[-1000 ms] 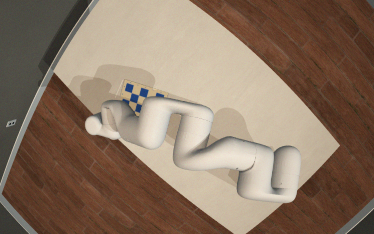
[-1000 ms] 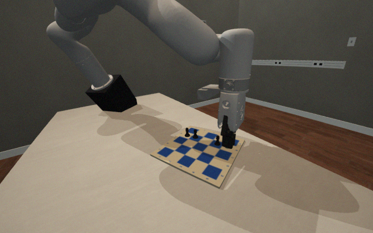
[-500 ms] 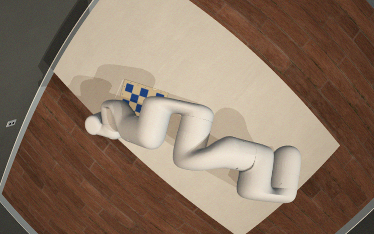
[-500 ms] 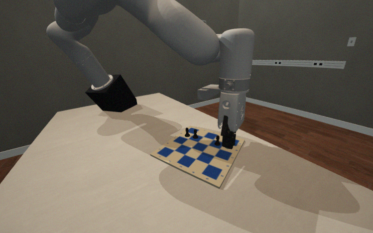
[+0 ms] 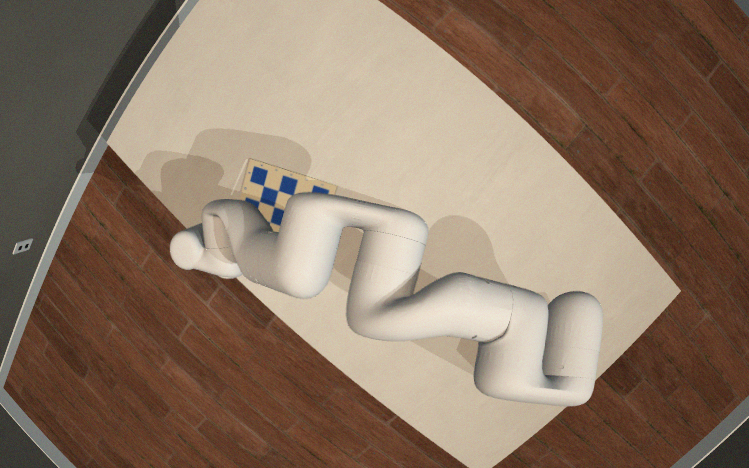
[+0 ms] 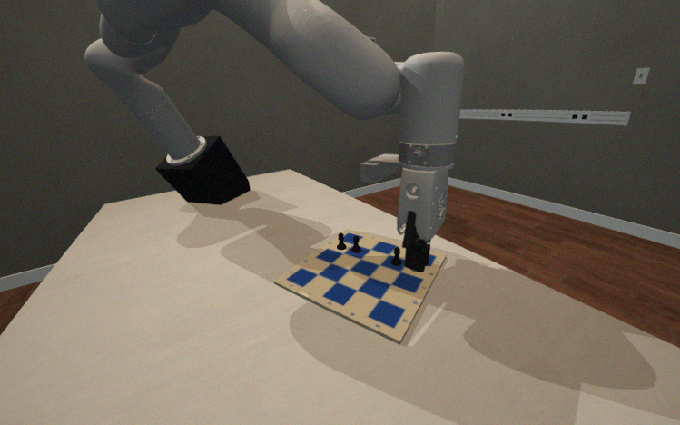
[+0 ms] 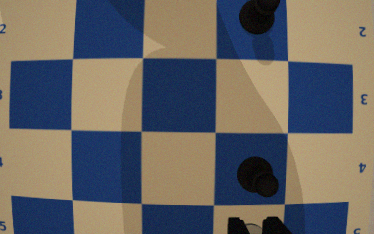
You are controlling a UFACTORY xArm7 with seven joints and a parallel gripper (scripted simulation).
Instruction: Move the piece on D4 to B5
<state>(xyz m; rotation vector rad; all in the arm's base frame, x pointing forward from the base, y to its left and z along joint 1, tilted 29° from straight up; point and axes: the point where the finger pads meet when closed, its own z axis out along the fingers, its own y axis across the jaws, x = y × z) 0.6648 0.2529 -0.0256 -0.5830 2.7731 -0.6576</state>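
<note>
I judge the grey gripper (image 6: 415,259) clenched on a small black chess piece, hidden between fingers; next move: open and let go of it on B5

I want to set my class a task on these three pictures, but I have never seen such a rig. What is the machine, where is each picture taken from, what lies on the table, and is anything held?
It is one white jointed robot arm on a black base, ending in a two-fingered gripper. One picture looks down from above, one from the side, and one from a camera at the wrist, looking down past the fingers. On the table lies a blue-and-tan chessboard with small black pieces standing on it. The gripper is shut on a small piece, mostly hidden by its fingers.
</note>
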